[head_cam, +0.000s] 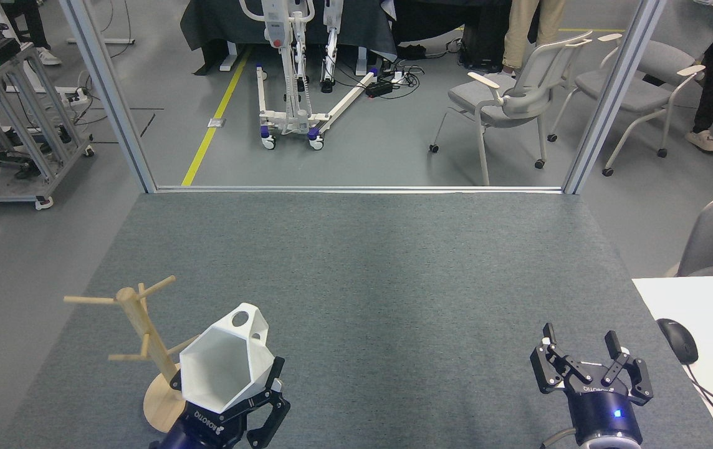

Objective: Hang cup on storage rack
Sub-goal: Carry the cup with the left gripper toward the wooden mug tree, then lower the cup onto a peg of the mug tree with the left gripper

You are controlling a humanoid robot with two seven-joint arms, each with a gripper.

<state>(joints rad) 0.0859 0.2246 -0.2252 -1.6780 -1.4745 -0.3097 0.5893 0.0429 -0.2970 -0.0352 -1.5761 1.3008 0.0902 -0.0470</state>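
Observation:
My left gripper (pixel 222 396) is shut on the white faceted cup (pixel 222 363), held above the table at the lower left with its hexagonal mouth facing the camera. The cup's angular handle (pixel 249 320) points up and away from me. Just left of the cup stands the wooden storage rack (pixel 138 324), with its round base (pixel 160 408) on the grey table and thin pegs angled outward; one low peg reaches toward the cup's left side. Whether peg and cup touch is unclear. My right gripper (pixel 584 355) hovers open at the lower right, holding nothing.
The grey table (pixel 356 274) ends at a metal-framed far edge. A white desk (pixel 699 312) with a mouse (pixel 677 340) and keyboard sits at the right. Chairs, a wheeled lift frame and people's legs stand on the floor beyond.

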